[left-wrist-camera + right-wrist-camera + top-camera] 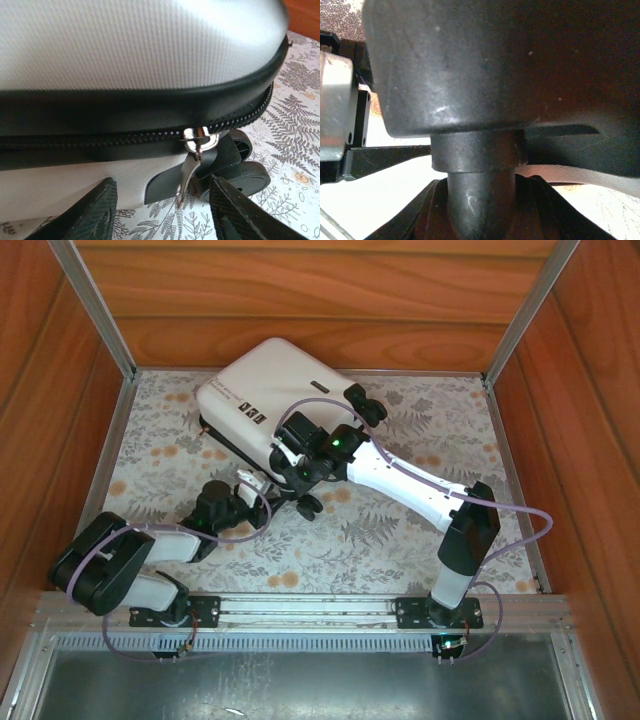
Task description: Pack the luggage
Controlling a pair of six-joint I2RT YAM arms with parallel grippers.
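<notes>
The white hard-shell luggage (262, 390) lies closed and slanted on the floral table cover, its black wheels (365, 405) toward the right. Close up, its white shell (130, 40), black zipper band and a silver zipper pull (189, 172) hanging near the corner wheel (240, 180) are visible. My left gripper (162, 215) is open, its fingers (85, 215) on either side below the pull without touching it. My right gripper (482, 210) is shut on the black stem (480, 185) of a luggage wheel; it appears from above as the right gripper (300, 475) at the case's near corner.
Wooden walls (300, 300) and metal posts enclose the table on three sides. The metal rail (320, 610) with both arm bases runs along the near edge. Floral cover (400, 530) lies open to the right and front of the case.
</notes>
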